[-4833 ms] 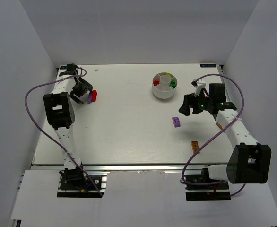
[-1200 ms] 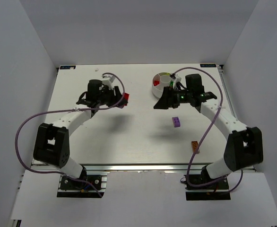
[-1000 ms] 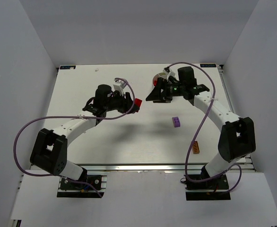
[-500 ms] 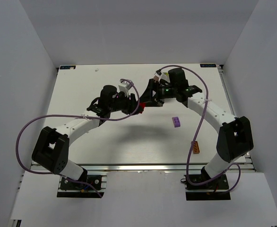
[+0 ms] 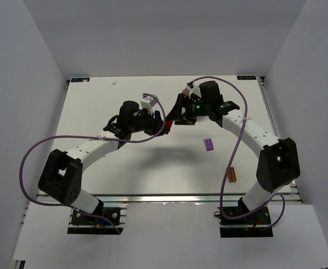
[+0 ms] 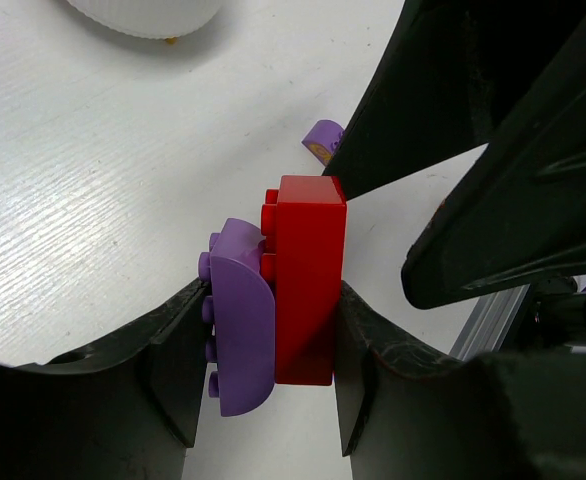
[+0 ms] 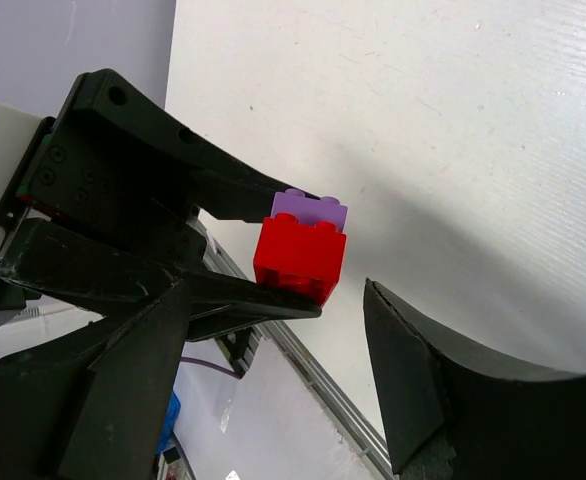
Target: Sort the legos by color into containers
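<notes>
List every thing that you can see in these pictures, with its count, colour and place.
red brick: one, red, clamped in the left gripper
rounded purple brick: one, purple, stuck to the red brick, in the same clamp
loose purple brick: one, purple, on the table, right of centre
orange brick: one, orange, near the table's front right
dish: one, white, on the table; contents hidden
table: one, white
left gripper: black, shut
right gripper: black, open, facing the red brick

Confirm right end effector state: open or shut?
Open. Right wrist view: the right end effector has fingers spread wide, gripping nothing; the red brick is held by the left end effector.
</notes>
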Controlling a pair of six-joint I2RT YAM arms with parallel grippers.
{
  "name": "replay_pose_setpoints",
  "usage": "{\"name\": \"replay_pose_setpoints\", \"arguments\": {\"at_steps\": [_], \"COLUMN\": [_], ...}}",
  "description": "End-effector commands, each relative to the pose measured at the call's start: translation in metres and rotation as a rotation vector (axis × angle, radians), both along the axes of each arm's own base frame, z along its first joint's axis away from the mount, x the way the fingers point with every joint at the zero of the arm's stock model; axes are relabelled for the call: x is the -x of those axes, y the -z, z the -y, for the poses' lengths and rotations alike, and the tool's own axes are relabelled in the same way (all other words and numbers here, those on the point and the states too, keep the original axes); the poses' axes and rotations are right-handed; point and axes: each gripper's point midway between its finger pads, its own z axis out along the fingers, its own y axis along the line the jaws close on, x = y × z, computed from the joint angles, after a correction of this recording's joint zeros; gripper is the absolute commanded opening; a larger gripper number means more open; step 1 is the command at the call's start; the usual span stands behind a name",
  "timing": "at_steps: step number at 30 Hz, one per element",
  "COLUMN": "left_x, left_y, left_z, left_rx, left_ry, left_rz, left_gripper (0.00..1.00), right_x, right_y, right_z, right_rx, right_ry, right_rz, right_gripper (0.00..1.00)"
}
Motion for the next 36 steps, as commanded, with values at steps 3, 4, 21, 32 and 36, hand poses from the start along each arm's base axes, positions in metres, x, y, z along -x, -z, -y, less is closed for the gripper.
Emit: {"name": "replay_pose_setpoints", "arguments": {"at_steps": [3, 4, 21, 32, 36], "left_x": [0.001, 0.001, 0.004, 0.004, 0.004], "left_y": [-0.03, -0.029, -0.031, -0.028, -0.027], "left_z": [0.002, 0.002, 0.002, 0.002, 0.001], "left_rx": [0.036, 0.036, 0.059, 0.055, 0.053], "left_ry": [0.007, 0.007, 0.002, -0.001, -0.003], "left_rz": [0.074, 0.074, 0.069, 0.065, 0.061], "left_gripper": [0.21, 0.21, 0.21, 0.22, 0.22], "right_x": [-0.001, -0.002, -0.015, -0.017, -0.018], "right_y": [-0.005, -0.003, -0.002, -0.002, -0.004], "right_z": [0.003, 0.003, -0.011, -0.021, -0.022], "right_rx": [0.006, 0.006, -0.015, -0.024, -0.029], "right_ry": [0.007, 0.007, -0.008, -0.004, -0.004], "right_rz": [0.04, 0.039, 0.04, 0.027, 0.032], "right_gripper": [0.74, 0.74, 0.61, 0.6, 0.5]}}
